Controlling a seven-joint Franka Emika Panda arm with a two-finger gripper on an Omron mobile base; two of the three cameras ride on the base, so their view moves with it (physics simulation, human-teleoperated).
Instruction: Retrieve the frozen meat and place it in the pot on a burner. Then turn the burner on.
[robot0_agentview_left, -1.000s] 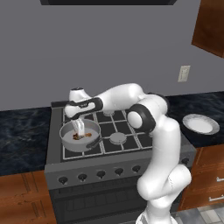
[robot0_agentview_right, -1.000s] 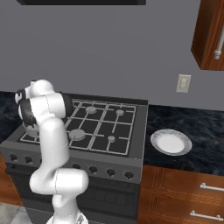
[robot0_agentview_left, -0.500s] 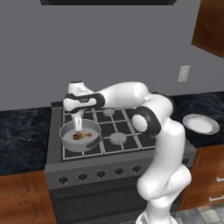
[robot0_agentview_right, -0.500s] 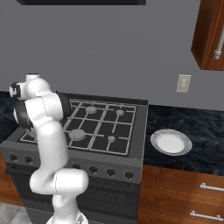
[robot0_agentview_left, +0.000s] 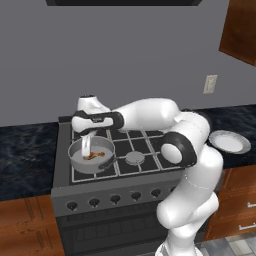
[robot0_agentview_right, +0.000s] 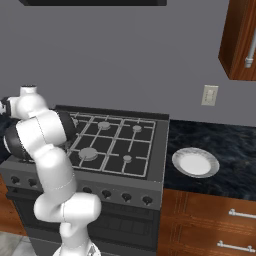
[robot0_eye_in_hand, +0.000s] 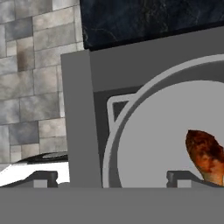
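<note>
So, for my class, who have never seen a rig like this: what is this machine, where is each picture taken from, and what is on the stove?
It is a white robot arm on a driving base, in a rendered kitchen. Two pictures come from cameras behind the arm, left and right. The third comes from a camera on its hand, looking down. On the stove stands the pot on the front left burner, with the meat lying inside. The gripper hangs above the pot, open, holding nothing. A white plate sits on the counter right of the stove.
</note>
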